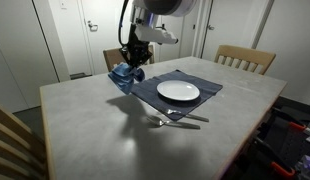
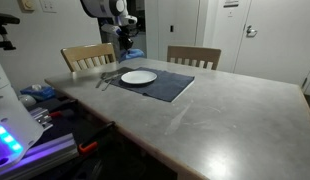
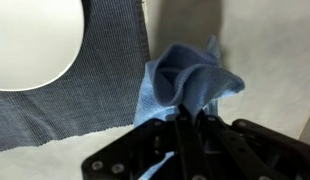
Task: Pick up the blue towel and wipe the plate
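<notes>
While the end effector [image 1: 132, 64] is clamped on the bunched blue towel [image 1: 123, 76] | towel over surface [image 1: 85, 135], just beside dark placemat [image 1: 145, 92] edge | white plate [image 1: 178, 92] centered on placemat, apart from towel | cutlery [image 1: 177, 120] at placemat's near edge

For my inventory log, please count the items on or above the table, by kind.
Plate: 1
Placemat: 1
Blue towel: 1, held in the gripper
Cutlery pieces: 2
Total: 5
</notes>
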You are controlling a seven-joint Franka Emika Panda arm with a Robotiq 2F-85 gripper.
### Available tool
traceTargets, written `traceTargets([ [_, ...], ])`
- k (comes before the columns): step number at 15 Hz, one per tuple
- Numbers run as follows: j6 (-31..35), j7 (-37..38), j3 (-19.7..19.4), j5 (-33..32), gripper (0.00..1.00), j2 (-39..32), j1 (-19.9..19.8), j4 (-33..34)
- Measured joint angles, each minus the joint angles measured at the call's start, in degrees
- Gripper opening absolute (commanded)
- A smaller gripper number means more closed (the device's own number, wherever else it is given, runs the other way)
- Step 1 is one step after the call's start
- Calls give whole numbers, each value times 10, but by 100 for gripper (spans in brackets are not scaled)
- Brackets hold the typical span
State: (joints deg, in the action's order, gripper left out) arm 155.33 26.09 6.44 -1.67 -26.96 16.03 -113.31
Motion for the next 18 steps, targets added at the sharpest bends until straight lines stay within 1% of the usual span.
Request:
traceTargets([
  [4, 2, -31, -8, -1, 2, -58, 6, 40],
  [8, 2, -42, -13, -1, 2, -102, 6, 65],
  [9, 2, -43, -14, -1, 32, -108, 6, 68],
  [10, 2, -44, -15, -1, 33, -114, 6, 70],
  [11, 2, -44, -17, -1, 38, -115, 6, 71],
  [15, -1, -45, -24, -1, 66, -99, 6, 71],
  [17, -13, -45, -24, 2, 82, -72, 5, 69],
  [18, -26, -45, -24, 6, 88, -53, 4, 66],
])
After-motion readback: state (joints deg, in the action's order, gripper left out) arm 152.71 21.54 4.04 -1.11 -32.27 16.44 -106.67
